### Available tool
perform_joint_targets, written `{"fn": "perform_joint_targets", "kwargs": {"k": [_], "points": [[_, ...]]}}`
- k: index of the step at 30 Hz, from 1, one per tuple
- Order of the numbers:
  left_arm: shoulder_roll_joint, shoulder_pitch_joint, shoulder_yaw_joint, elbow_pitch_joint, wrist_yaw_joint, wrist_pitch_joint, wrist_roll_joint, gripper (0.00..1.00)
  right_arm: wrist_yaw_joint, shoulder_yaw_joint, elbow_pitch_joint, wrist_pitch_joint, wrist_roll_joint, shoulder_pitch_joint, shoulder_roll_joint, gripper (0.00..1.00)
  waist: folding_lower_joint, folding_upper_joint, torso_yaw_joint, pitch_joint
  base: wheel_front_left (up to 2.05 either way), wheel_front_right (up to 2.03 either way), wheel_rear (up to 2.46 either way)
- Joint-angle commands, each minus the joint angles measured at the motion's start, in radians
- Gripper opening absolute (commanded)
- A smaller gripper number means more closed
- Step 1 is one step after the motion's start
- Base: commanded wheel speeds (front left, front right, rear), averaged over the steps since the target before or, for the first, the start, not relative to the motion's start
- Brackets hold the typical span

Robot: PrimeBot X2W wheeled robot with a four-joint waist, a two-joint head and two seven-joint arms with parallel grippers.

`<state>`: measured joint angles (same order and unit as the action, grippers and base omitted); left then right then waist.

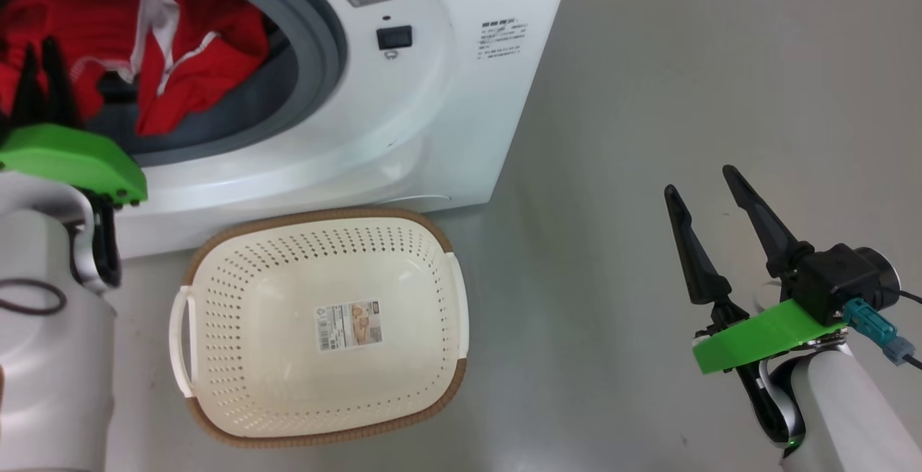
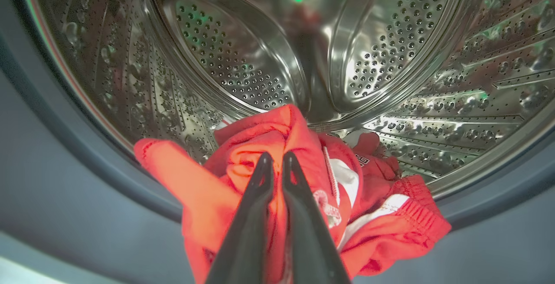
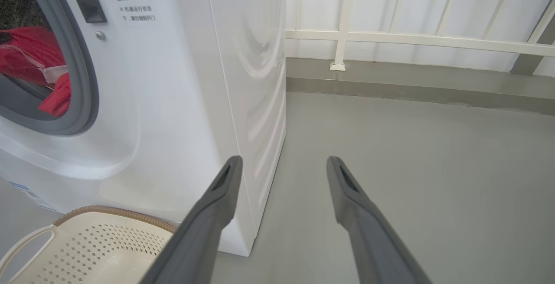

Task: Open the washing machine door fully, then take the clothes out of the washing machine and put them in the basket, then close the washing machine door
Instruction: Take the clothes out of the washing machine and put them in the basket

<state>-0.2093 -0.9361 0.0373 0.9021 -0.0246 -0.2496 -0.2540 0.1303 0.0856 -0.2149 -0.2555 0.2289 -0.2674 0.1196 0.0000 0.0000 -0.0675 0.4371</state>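
A: Head view first. Shows the left gripper (image 1: 40, 45) reaching into the mouth of the washing machine (image 1: 446, 97), fingers pressed together among the clothes (image 1: 194, 61). Puts the basket (image 1: 432, 231) on the floor (image 1: 648, 61) just below the opening, with only a paper label (image 1: 348, 325) inside.
B: And the right gripper (image 1: 699, 178)?
A: Hangs off to the right with fingers spread wide, gripping nothing, well apart from machine and basket.
B: Left wrist view?
A: Confirms the pinch: clamped on a raised fold of red fabric at the very fingertips. Shows the remaining cloth heaped under and right of the fingers, spilling over the grey rubber ring (image 2: 65, 167), steel drum (image 2: 225, 58) behind.
B: Risks?
A: Looks like a shallow bite, so may slip on the pull. Could snag a trailing piece on the ring, or shed cloth on the floor short of the basket if only part follows.
B: Right wrist view?
A: Gives parted fingers over bare floor beside the machine's flank. Catches the clothes far left in the opening, basket rim low left.
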Motion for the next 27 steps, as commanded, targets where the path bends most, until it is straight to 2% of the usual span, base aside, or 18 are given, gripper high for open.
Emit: {"fn": "perform_joint_targets", "kwargs": {"k": [1,9,16,27], "points": [[-0.040,0.039,0.029,-0.057,-0.004,-0.012,0.006,0.00,0.000,0.022,0.019,-0.006,0.005,0.018,0.005,1.00,0.0000,0.0000,0.007,-0.015,0.00,0.00,0.00],[0.018,0.203,0.081,-0.207,-0.001,-0.012,-0.009,0.00,0.000,0.021,0.002,-0.006,0.009,0.044,0.010,1.00,0.0000,0.0000,0.025,-0.098,0.00,0.00,0.00],[0.036,0.327,0.078,-0.270,0.003,-0.012,0.028,0.00,0.000,0.021,-0.010,-0.006,0.010,0.075,0.007,1.00,0.0000,0.0000,0.032,-0.174,0.00,0.00,0.00],[0.084,0.482,0.115,-0.454,0.022,-0.012,0.030,0.00,0.000,0.018,-0.025,-0.006,0.012,0.130,0.005,1.00,0.0000,0.0000,0.046,-0.269,0.00,0.00,0.00]]}}
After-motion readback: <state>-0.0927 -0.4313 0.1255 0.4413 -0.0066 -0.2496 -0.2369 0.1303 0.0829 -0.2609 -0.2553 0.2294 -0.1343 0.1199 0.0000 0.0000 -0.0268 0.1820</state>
